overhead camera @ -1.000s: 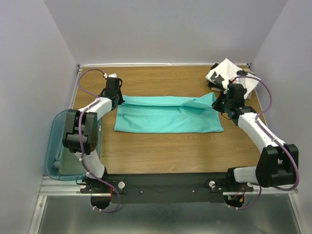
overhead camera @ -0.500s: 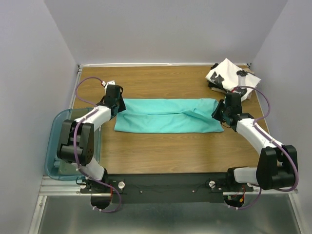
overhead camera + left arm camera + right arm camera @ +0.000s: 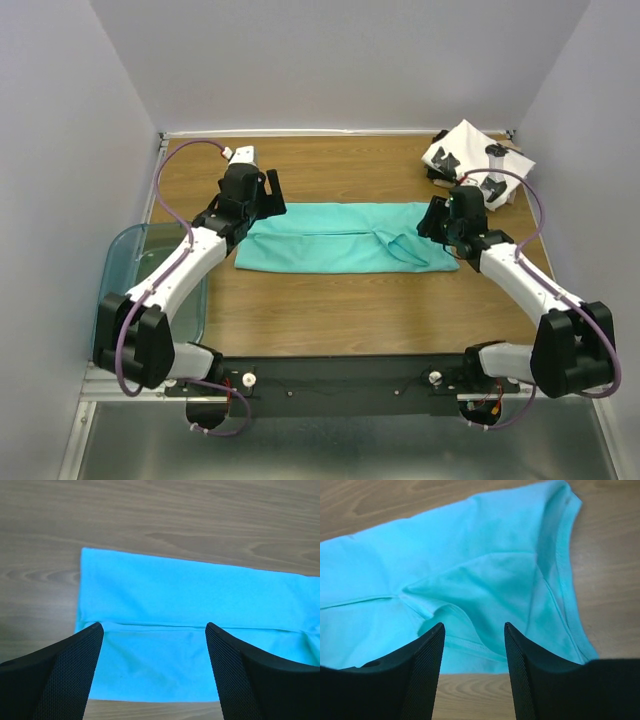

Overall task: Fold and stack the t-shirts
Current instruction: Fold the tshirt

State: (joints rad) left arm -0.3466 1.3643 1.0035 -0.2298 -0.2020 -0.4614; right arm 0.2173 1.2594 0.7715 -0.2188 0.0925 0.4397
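The teal t-shirt lies flat mid-table, folded into a long strip with a seam running lengthwise. Its right end shows a rumpled sleeve and hem. My left gripper hovers over the strip's left end, open wide, with nothing between its fingers. Over the right end my right gripper stands open, its jaws apart above the cloth. A folded white t-shirt with black blotches rests at the back right corner.
A translucent teal bin sits off the table's left edge, partly behind my left arm. Bare wooden table runs in front of the teal shirt. Grey walls close in on three sides.
Both grippers have opened and let go of the teal shirt, which has settled flat. The left arm has swung right, over the shirt's left end; the right gripper has shifted slightly left.
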